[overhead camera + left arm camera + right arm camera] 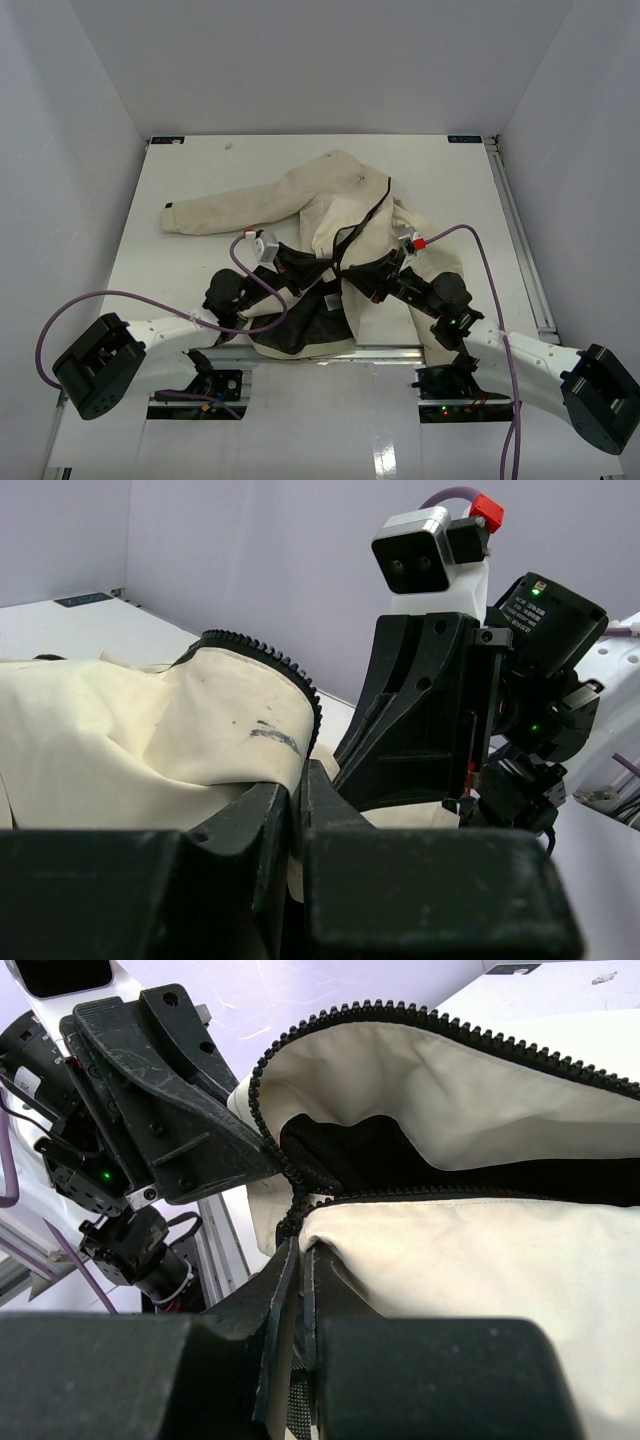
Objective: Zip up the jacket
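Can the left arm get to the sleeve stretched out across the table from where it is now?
Probably yes: the sleeve lies bare on its side, nothing over it. But the left gripper seems pinched on the jacket edge and must let go first.

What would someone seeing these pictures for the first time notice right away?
A big cream jacket sprawls over the middle of the white table, one sleeve stretched left and its black lining laid open at the near hem. Both arms' jaws meet there, pinched on the fabric either side of the unzipped front. In the right wrist view the black zipper teeth arc across the top of the picture.
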